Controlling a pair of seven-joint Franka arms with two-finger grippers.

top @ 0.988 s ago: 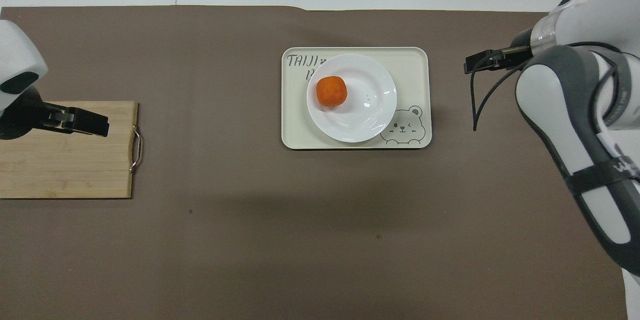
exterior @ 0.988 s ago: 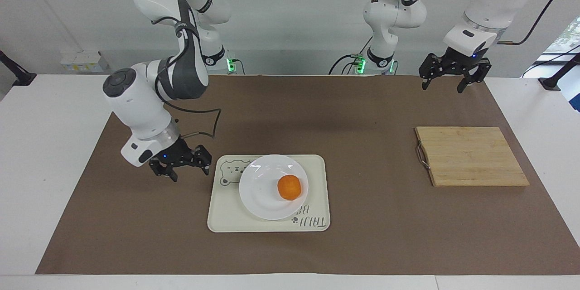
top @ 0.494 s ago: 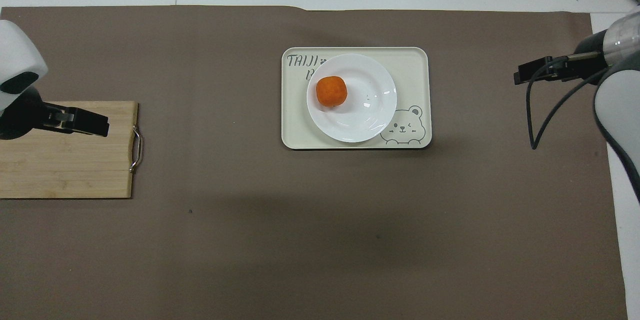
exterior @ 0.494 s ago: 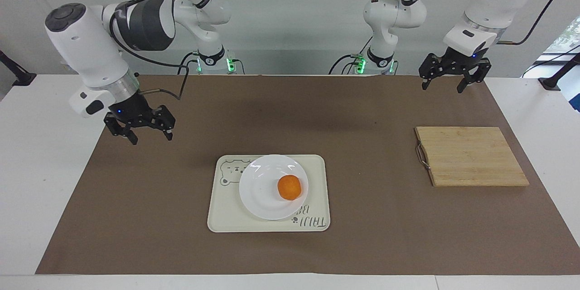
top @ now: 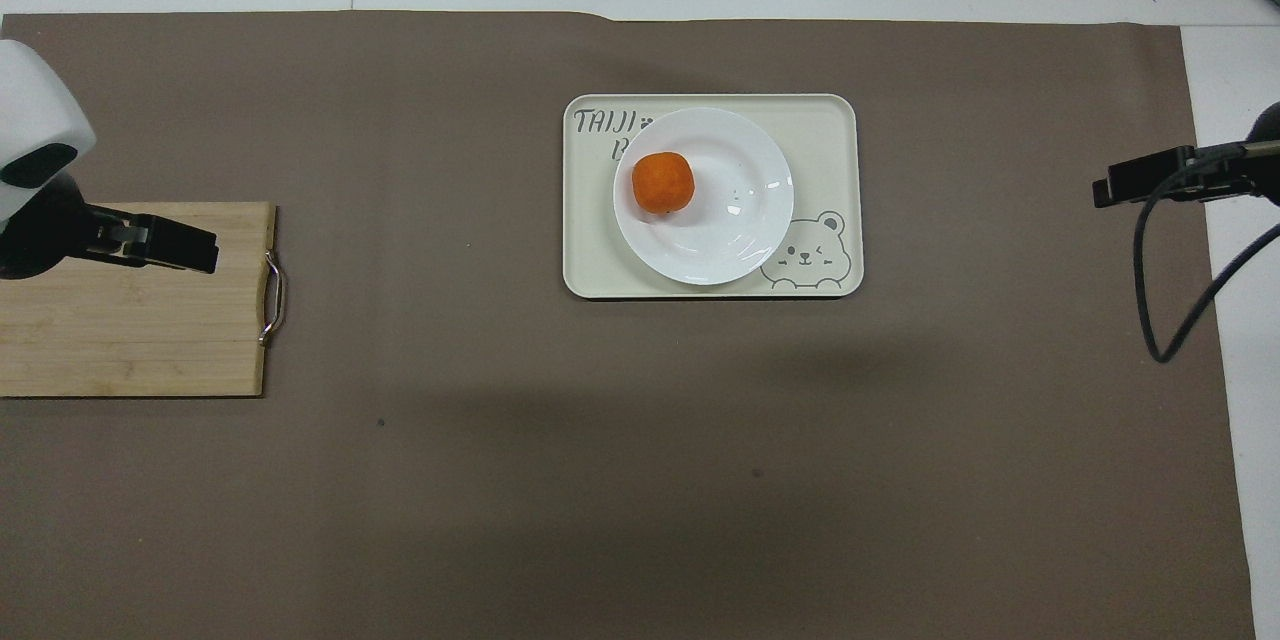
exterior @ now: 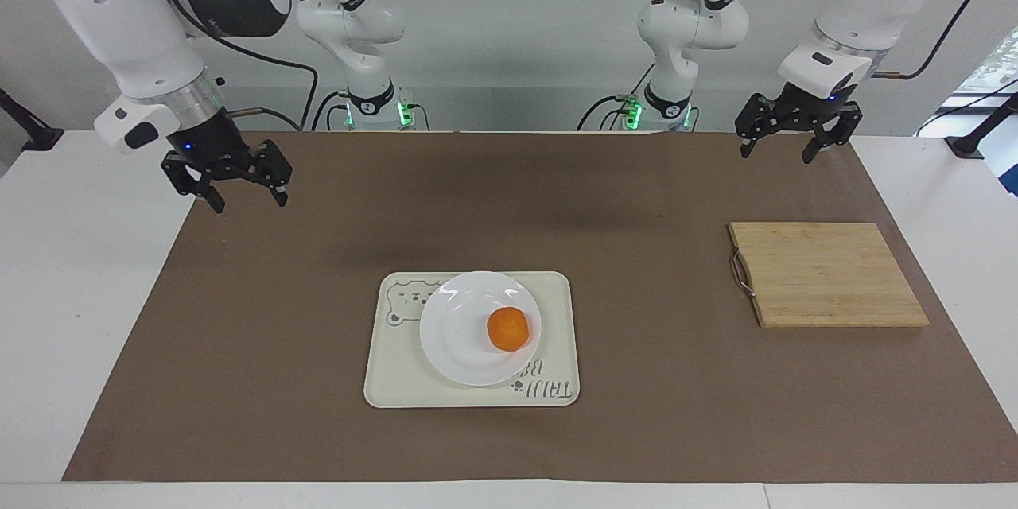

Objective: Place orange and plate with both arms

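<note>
The orange (exterior: pixel 507 329) lies in the white plate (exterior: pixel 457 330), toward the plate's edge on the left arm's side. The plate sits on the cream bear tray (exterior: pixel 557 294) in the middle of the brown mat. They also show in the overhead view: orange (top: pixel 662 182), plate (top: pixel 745 210), tray (top: pixel 830 125). My right gripper (exterior: pixel 248 203) is open and empty, raised over the mat's edge at the right arm's end, well apart from the tray. My left gripper (exterior: pixel 778 153) is open and empty, raised over the left arm's end of the mat, where it waits.
A wooden cutting board (exterior: pixel 827 274) with a metal handle lies on the mat at the left arm's end. In the overhead view the left gripper (top: pixel 195 252) covers the board's (top: pixel 130 340) edge, and the right gripper (top: pixel 1110 192) shows with its cable.
My right gripper has lifted from beside the tray and drawn back, up and toward the right arm's end of the table. The left arm, the orange, the plate and the tray have not moved.
</note>
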